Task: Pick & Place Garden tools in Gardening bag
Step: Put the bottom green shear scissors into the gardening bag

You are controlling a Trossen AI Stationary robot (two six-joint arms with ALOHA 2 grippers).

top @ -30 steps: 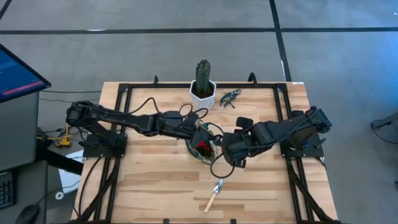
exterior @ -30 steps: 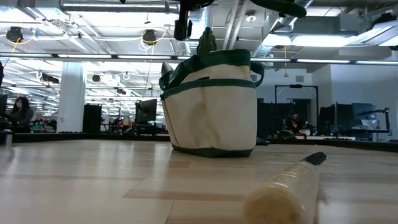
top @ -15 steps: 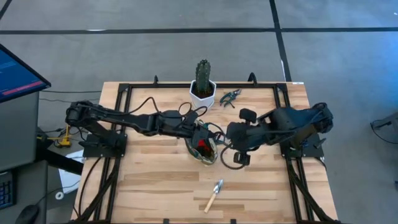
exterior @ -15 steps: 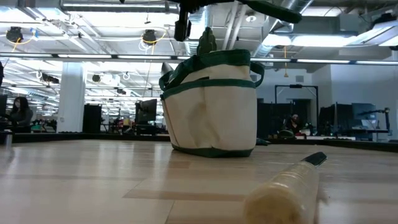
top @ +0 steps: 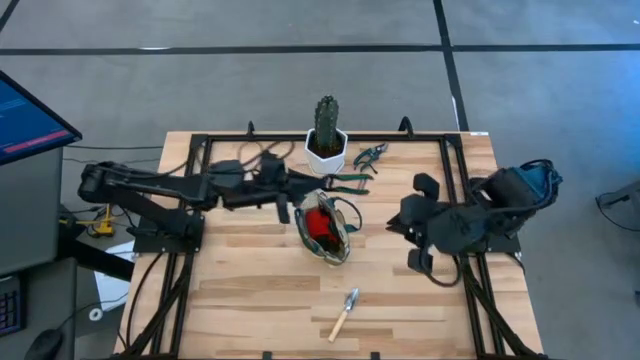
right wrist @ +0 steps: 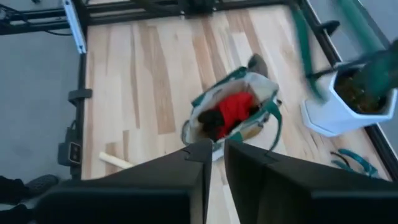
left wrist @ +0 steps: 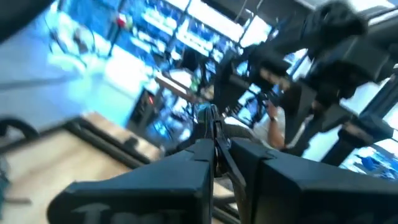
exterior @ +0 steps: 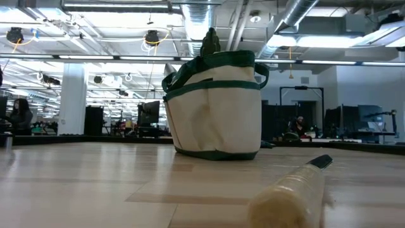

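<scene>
Cream gardening bag mid-table, red piece inside; trowel lies near front edge; left gripper closed on green-handled shears, right gripper nearly closed, risking a bungled approach unless reopened.

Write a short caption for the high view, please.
Both arms drawn back from the gardening bag; a trowel and pruners lie on the table.
</scene>
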